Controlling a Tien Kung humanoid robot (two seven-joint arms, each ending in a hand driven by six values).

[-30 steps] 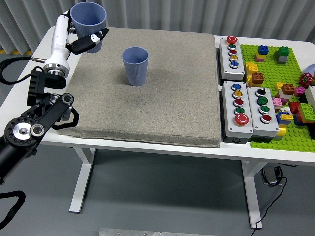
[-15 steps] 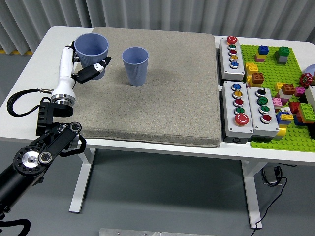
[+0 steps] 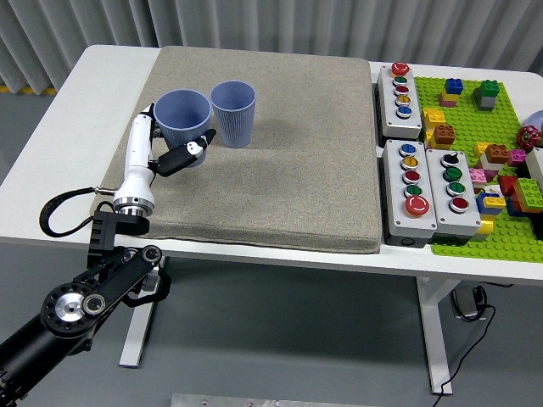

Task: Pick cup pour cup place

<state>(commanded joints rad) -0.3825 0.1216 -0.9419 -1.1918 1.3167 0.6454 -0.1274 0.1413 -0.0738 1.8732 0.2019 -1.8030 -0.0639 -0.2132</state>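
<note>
We see the left hand [image 3: 170, 146], white-shelled with black fingers, wrapped around a blue-grey plastic cup [image 3: 183, 113]; a black finger [image 3: 188, 154] crosses the cup's lower front, so the grip is closed on it. The held cup is upright, mouth up, over the left part of the grey felt mat [image 3: 280, 170]; we can't tell if its base touches the mat. A second blue-grey ribbed plastic cup [image 3: 233, 113] stands upright on the mat just to the right of the held one, rims close or touching, we can't tell which. The left arm [image 3: 85, 297] comes in from the lower left, black links with a cable loop beside the white table [image 3: 51, 144]. To the right of the mat we see three grey push-button control boxes [image 3: 411, 201] with coloured buttons, then a green studded baseplate [image 3: 492, 144] carrying assorted coloured toy bricks [image 3: 496, 170]
</note>
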